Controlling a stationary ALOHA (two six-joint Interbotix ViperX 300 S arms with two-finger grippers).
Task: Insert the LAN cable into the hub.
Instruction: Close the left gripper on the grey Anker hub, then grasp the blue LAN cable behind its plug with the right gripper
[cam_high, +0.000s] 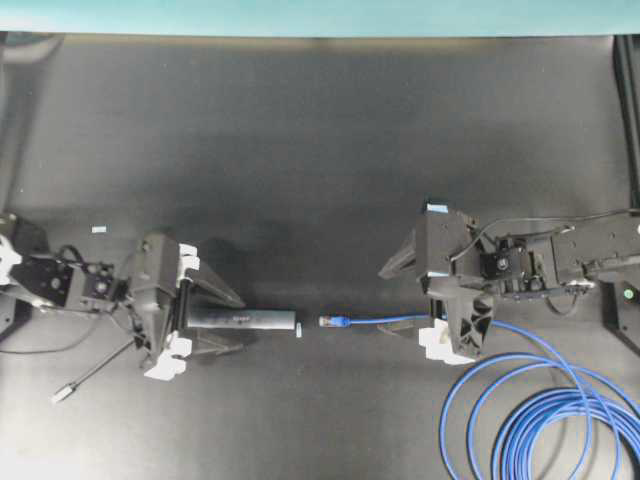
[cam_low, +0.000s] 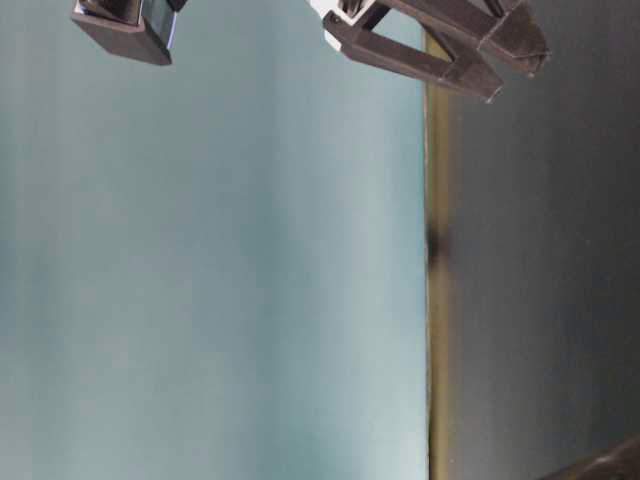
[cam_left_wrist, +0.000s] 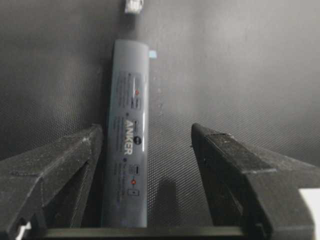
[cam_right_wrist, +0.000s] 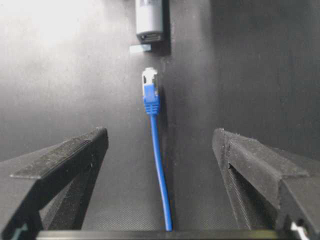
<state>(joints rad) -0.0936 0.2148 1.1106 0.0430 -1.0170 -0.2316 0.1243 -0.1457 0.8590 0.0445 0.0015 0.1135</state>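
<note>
Lying flat on the black table, the hub and the plug of the LAN cable face each other end to end, near but apart, so insertion is not yet done. The left gripper straddles the hub with jaws spread, gripping nothing; the right gripper likewise stands spread over the cable. Grasping both parts and mating them remain.

Desk: matt black, finely textured weave. Hub: smooth dark-grey casing, semi-gloss sheen. LAN cable: smooth blue plastic jacket, clear plastic plug. Gripper fingers: rough matt black plastic.
</note>
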